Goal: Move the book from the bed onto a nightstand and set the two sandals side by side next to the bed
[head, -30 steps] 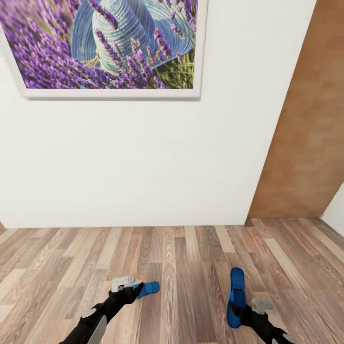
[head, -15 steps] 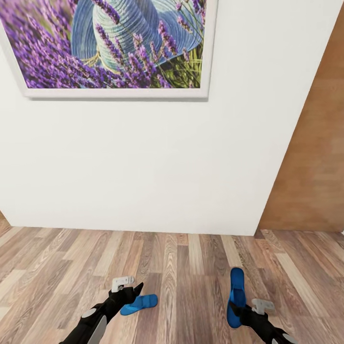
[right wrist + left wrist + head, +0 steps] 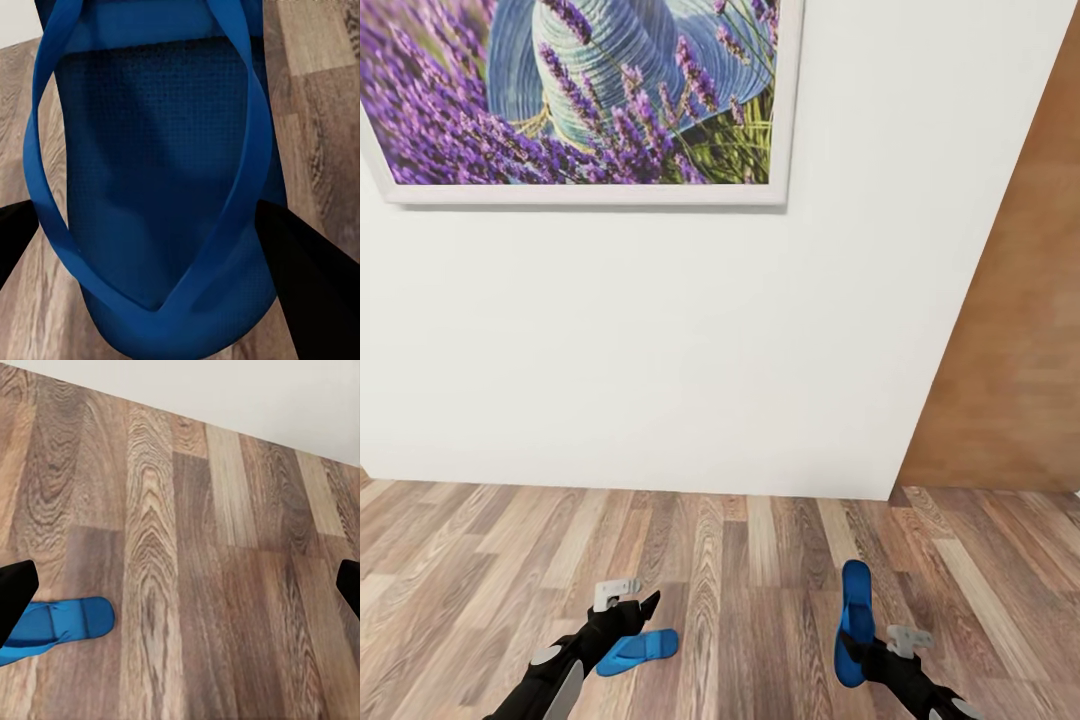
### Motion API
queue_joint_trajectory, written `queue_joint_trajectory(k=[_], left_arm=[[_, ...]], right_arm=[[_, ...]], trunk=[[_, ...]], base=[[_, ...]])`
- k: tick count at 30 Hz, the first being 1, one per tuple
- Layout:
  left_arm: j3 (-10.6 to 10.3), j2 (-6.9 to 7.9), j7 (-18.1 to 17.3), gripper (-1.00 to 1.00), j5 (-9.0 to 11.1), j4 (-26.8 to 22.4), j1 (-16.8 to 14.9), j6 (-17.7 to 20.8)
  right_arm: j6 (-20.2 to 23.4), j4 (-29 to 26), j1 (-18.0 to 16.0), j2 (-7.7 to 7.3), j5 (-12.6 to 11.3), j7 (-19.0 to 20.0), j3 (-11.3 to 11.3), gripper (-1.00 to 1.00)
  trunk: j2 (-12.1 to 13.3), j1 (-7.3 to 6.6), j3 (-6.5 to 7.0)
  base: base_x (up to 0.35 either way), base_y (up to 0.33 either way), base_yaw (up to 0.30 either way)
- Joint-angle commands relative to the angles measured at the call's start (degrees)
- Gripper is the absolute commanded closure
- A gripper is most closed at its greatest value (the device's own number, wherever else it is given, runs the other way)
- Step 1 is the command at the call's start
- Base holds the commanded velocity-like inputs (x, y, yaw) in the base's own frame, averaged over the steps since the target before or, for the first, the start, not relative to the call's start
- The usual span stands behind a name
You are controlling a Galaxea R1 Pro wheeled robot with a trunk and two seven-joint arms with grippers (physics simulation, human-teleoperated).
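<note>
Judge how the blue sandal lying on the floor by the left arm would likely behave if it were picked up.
The sandal looks thin and flat, so probably light for its size. Its thin sole would likely bend somewhat if gripped at one end. Lying flat on the plank floor, it should slide, not roll or tip, when pushed.

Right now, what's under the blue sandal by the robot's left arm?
Bare wood floor lies under the sandal. The left gripper covers part of its toe end.
</note>
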Motion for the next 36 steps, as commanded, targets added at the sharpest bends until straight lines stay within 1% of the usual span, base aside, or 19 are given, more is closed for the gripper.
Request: queue_joint_trajectory(k=[1, 12, 28, 36], left_arm=[[0.0, 0.0, -0.2, -1.0, 0.6, 0.0, 0.0, 0.2], [0.1, 0.0, -0.2, -1.0, 0.6, 0.0, 0.0, 0.2], [0.1, 0.0, -0.2, -1.0, 0.6, 0.0, 0.0, 0.2], [0.1, 0.0, -0.2, -1.0, 0.6, 0.0, 0.0, 0.1]], right_arm=[[-0.1, 0.1, 0.0, 0.0, 0.0, 0.4, -0.4, 1.0], [-0.1, 0.1, 0.0, 0.0, 0.0, 0.4, -0.4, 1.0], [-0.1, 0.1, 0.0, 0.0, 0.0, 0.4, -0.4, 1.0], [-0.1, 0.1, 0.0, 0.0, 0.0, 0.4, -0.4, 1.0]], trunk=[[0.0, 0.0, -0.05], [0.0, 0.0, -0.05], [0.0, 0.0, -0.05], [0.0, 0.0, -0.05]], base=[[0.104, -0.118, 0.0], [0.181, -0.18, 0.0], [0.3, -0.007, 0.0], [0.043, 0.0, 0.0]])
